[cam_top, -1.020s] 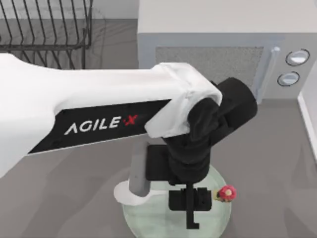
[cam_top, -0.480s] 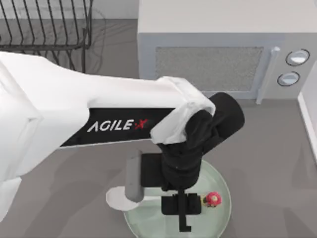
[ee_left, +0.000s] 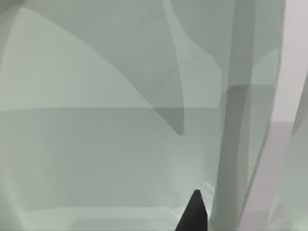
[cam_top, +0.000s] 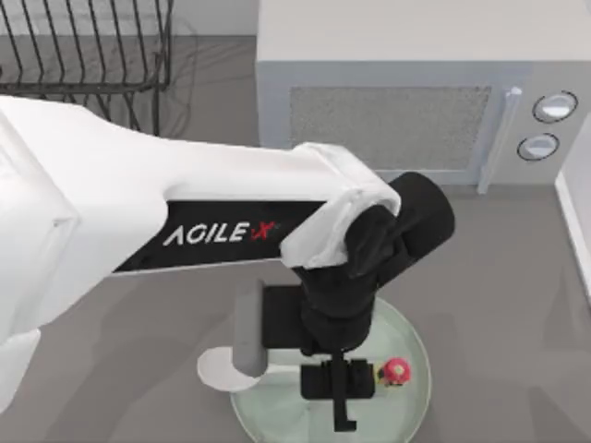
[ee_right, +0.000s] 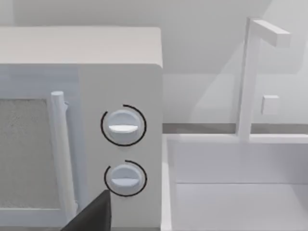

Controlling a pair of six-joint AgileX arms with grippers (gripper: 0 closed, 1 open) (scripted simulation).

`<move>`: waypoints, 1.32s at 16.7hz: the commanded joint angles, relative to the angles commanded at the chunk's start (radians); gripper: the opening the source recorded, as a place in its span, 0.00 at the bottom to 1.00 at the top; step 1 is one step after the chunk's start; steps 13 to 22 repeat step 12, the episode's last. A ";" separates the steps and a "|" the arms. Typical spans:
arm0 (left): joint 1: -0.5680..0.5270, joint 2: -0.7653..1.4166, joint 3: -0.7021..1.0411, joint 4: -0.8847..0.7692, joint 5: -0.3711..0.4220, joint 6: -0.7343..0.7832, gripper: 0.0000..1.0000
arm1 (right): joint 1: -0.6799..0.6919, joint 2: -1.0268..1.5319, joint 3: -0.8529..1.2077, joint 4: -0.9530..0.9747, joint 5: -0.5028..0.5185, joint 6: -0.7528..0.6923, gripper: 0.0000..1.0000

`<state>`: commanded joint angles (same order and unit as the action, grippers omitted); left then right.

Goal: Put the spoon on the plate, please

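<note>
Spoon [cam_top: 220,369] lying across the left edge of the plate [cam_top: 411,341]: white oval bowl outside the rim on the grey table [cam_top: 517,305], red-pink knob [cam_top: 397,371] over the flat centre, just right of the gripper. Handle between them hidden under the black wrist. Plate pale mint-green, round, at the near edge of the table, mostly covered by the arm.

Left gripper [cam_top: 340,392] directly above the plate, pointing down, black fingers close together around the line where the handle must pass. Cannot tell whether clamped on the handle or already loose, because the contact place is hidden. In the left wrist view, glossy green surface of the plate [ee_left: 96,144] very near, with one dark fingertip [ee_left: 193,216] at the edge and a pale straight bar beside it, maybe the handle, not sure.

Left arm, white with the AgileX lettering, reaching in from the left side over the table. Behind it a white microwave [cam_top: 388,55] with two round dials [cam_top: 554,106], and a black wire rack [cam_top: 83,55] at the far left.

Right wrist view facing the microwave [ee_right: 120,48], its dials [ee_right: 123,126] and a white sink [ee_right: 231,192] with a faucet beside it.
</note>
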<state>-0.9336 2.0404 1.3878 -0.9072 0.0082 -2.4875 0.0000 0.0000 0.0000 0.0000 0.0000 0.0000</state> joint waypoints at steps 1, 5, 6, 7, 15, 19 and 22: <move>0.000 0.000 0.000 0.000 0.000 0.000 0.60 | 0.000 0.000 0.000 0.000 0.000 0.000 1.00; 0.000 0.000 0.000 0.000 0.000 0.000 0.90 | 0.000 0.000 0.000 0.000 0.000 0.000 1.00; 0.000 0.000 0.000 0.000 0.000 0.000 0.98 | 0.000 0.000 0.000 0.000 0.000 0.000 1.00; 0.000 0.000 0.000 0.000 0.000 0.000 1.00 | 0.000 0.000 0.000 0.000 0.000 0.000 1.00; 0.000 0.000 0.000 0.000 0.000 0.000 1.00 | 0.000 0.000 0.000 0.000 0.000 0.000 1.00; 0.000 0.000 0.000 0.000 0.000 0.000 1.00 | 0.000 0.000 0.000 0.000 0.000 0.000 1.00; 0.000 0.000 0.000 0.000 0.000 0.000 1.00 | 0.000 0.000 0.000 0.000 0.000 0.000 1.00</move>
